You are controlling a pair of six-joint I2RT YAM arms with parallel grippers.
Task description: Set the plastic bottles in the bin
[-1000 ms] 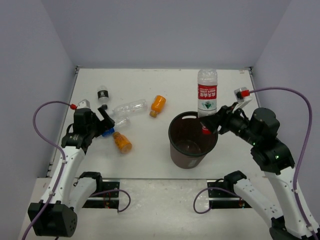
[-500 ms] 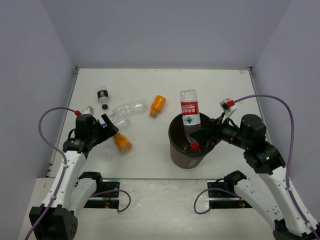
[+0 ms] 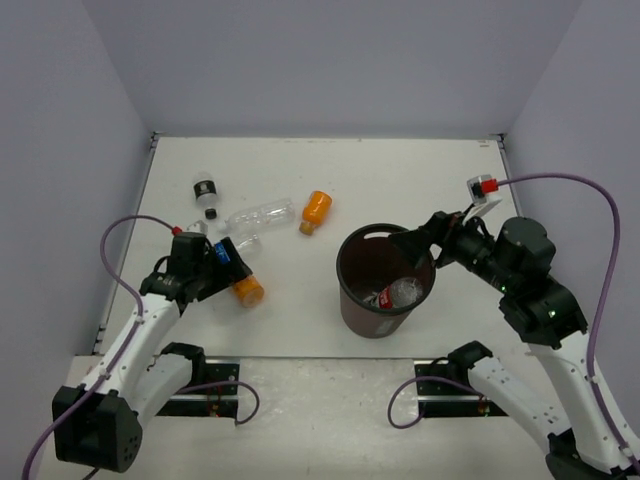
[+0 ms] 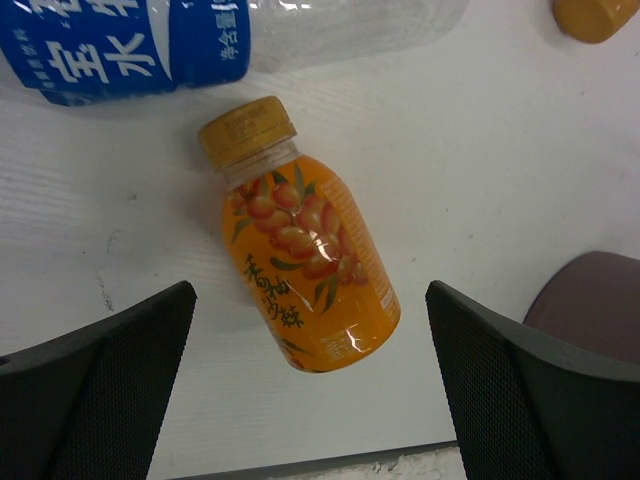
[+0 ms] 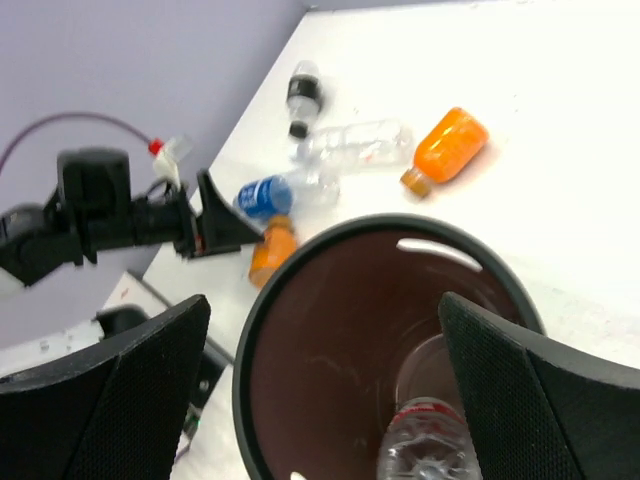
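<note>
On desk (image 3: 420,170), L half, L claw (image 4: 310,295) points down over near orange bottle (image 4: 305,270). Claw is spread wide, fingers (image 4: 100,390) either side of it, not touching, nothing gripped. Near orange bottle lies flat. Gold cap w/ faint print, unreadable. Label shows orange berries + green leaves and a column of dark Chinese chars, too small to read.

Just beside its cap lies blue-label bottle (image 4: 130,45): clear body, white Chinese chars on blue, "宝水" legible, rest cut off by frame edge. Can't tell if the two touch.

Further back lies no-label clear bottle (image 3: 262,214), on its side. Past that is black-label bottle (image 3: 206,188), small, black cap, closest to far-L corner, label text too small to read. Far orange bottle (image 3: 316,209) lies apart from those, between no-label clear bottle and bin (image 3: 362,318), cap toward near edge. No writing readable on it. Total five lying on desk.

Bin stands upright, centre-R of desk, round, dark brown, handle slot in far wall near rim. Its edge also shows at lower R of L wrist view, near the orange bottle. At the bottom inside is red-label bottle (image 5: 425,440), on its side, clear, red band w/ white marks, not readable.

R claw (image 5: 325,300) is spread open, holding nothing, above bin's far-R rim. R wrist cam looks straight into bin mouth.
</note>
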